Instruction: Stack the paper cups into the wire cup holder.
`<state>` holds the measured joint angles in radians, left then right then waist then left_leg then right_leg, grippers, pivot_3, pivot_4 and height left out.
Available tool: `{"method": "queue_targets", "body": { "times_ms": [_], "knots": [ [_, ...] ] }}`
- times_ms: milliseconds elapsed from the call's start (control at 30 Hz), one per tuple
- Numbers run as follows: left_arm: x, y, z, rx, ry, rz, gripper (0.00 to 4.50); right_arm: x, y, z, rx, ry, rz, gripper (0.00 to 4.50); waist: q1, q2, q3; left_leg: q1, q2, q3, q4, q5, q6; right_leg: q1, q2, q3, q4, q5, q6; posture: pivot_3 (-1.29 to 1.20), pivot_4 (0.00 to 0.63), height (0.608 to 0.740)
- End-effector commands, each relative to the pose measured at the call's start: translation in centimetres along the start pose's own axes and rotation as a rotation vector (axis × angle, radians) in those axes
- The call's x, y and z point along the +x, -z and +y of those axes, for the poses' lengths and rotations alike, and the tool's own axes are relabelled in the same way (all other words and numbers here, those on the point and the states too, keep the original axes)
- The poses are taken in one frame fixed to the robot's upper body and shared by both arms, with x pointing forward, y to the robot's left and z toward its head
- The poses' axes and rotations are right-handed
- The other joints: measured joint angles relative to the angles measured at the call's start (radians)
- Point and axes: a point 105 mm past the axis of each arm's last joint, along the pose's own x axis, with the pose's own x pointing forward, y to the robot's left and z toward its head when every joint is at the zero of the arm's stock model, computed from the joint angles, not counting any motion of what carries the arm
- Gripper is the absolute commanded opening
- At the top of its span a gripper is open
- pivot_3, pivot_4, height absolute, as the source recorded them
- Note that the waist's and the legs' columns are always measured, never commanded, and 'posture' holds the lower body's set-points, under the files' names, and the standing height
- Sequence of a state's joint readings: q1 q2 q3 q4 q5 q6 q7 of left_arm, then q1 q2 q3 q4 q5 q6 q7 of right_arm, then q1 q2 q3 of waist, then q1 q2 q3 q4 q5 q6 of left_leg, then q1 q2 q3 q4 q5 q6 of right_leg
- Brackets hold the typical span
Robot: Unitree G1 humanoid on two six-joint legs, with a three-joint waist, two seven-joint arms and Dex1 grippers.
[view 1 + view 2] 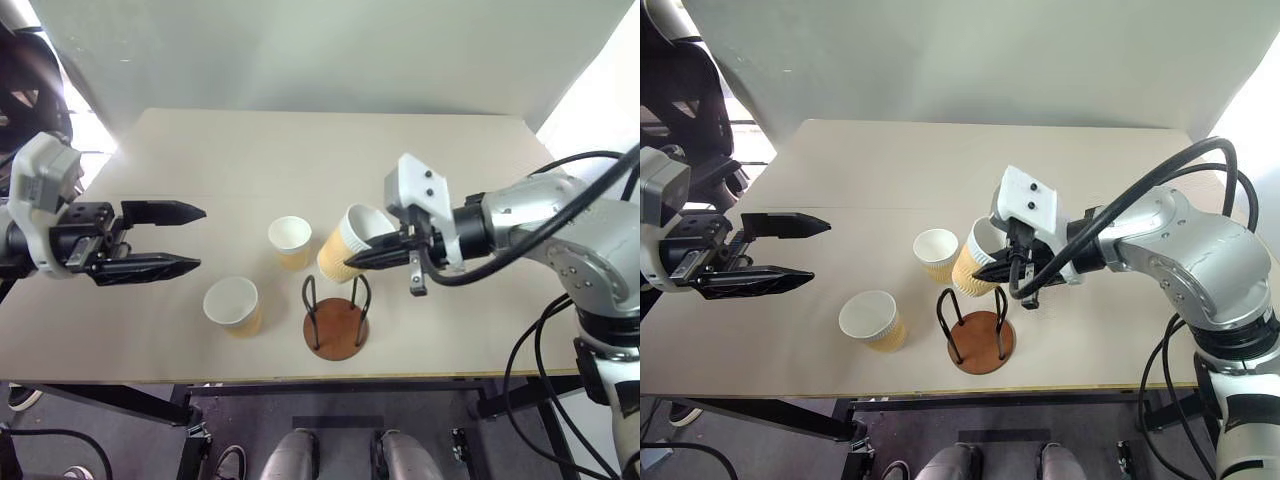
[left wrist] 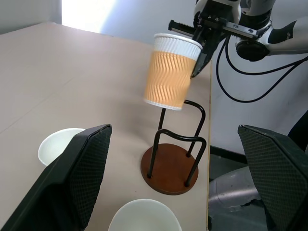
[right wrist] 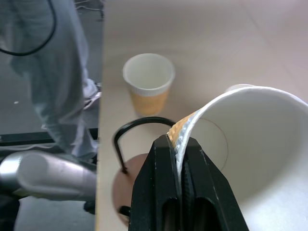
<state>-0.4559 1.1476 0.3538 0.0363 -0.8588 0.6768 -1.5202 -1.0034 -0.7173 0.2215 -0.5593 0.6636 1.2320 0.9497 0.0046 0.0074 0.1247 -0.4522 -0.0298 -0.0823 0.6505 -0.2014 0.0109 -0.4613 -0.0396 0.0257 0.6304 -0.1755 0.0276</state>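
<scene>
First cup held over the wire cup holder [image 1: 336, 322], two cups waiting on the table [image 1: 450, 160]

The right gripper [image 1: 372, 251] is clenched on the rim wall of a paper cup [image 1: 344, 250], one finger inside and one outside, holding it tilted just above the holder's black loops; the left gripper [image 1: 190, 238] hangs with its fingers spread and empty, off to the left. The two other cups [image 1: 290, 240] [image 1: 233, 305] stand upright just left of the holder. Such a cup looks light, thin and easily crushed, so a gentle pinch at the stiffer rolled rim seems the safest hold, with the cup righted before it is lowered between the loops
</scene>
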Motion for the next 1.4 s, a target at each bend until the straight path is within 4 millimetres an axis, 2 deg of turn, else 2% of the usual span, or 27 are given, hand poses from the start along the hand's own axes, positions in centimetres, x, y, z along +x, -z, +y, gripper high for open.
{"method": "queue_targets", "body": {
  "times_ms": [33, 267, 600, 1067, 1167, 1300, 1400],
  "knots": [
    [-0.2, -1.1, -0.4, 0.063, -0.006, 0.015, 4.5, 0.5, -0.5, 1.0, -0.037, -0.03, -0.008, 0.04, -0.001, 0.0, 0.0, 0.0, 0.0, 0.0, 0.0, 0.0, 0.0, 0.0, 0.0, 0.0, 0.0, 0.0, 0.0, 0.0, 0.15, 0.74],
    [-0.2, -1.1, -0.6, 0.063, -0.003, 0.022, 4.5, 0.9, -0.4, 1.7, -0.033, -0.062, 0.003, 0.04, -0.001, 0.0, 0.0, 0.001, 0.0, 0.0, 0.0, -0.003, 0.007, 0.0, 0.0, 0.0, 0.002, 0.001, -0.001, 0.0, 0.15, 0.74],
    [-0.1, -1.3, -0.8, 0.071, 0.009, 0.023, 4.5, 1.8, 0.9, 1.8, -0.025, -0.073, 0.028, 0.04, -0.001, 0.0, 0.0, 0.002, 0.0, 0.0, 0.0, -0.001, 0.003, -0.001, 0.0, 0.0, 0.005, 0.002, -0.004, 0.0, 0.15, 0.74],
    [-0.1, -1.4, -0.8, 0.085, -0.002, 0.024, 4.5, 2.4, 1.6, 1.4, -0.074, -0.063, 0.046, 0.04, -0.001, 0.0, 0.0, 0.001, 0.0, 0.0, 0.0, 0.0, -0.001, -0.001, 0.0, 0.0, 0.005, 0.005, -0.008, 0.0, 0.15, 0.74],
    [-0.1, -1.4, -0.9, 0.086, -0.003, 0.023, 4.5, 2.5, 1.6, 1.4, -0.082, -0.066, 0.048, 0.66, -0.001, 0.0, 0.0, 0.001, 0.0, 0.0, 0.0, 0.0, -0.001, -0.001, 0.0, 0.0, 0.005, 0.005, -0.008, 0.0, 0.15, 0.74],
    [-0.2, -1.3, -0.9, 0.085, -0.004, 0.025, 4.5, 2.4, 1.5, 1.2, -0.092, -0.062, 0.045, 2.0, -0.002, 0.0, 0.0, 0.001, 0.0, 0.0, -0.001, 0.0, -0.001, -0.002, 0.0, 0.0, 0.005, 0.005, -0.008, 0.0, 0.15, 0.74],
    [-0.2, -1.2, -0.8, 0.09, -0.005, 0.04, 4.5, 1.9, 1.3, 0.8, -0.104, -0.043, 0.047, 2.0, -0.002, 0.0, 0.0, 0.001, 0.0, 0.0, -0.001, 0.0, -0.001, -0.002, 0.0, 0.0, 0.005, 0.005, -0.008, 0.0, 0.15, 0.74]
  ]
}}
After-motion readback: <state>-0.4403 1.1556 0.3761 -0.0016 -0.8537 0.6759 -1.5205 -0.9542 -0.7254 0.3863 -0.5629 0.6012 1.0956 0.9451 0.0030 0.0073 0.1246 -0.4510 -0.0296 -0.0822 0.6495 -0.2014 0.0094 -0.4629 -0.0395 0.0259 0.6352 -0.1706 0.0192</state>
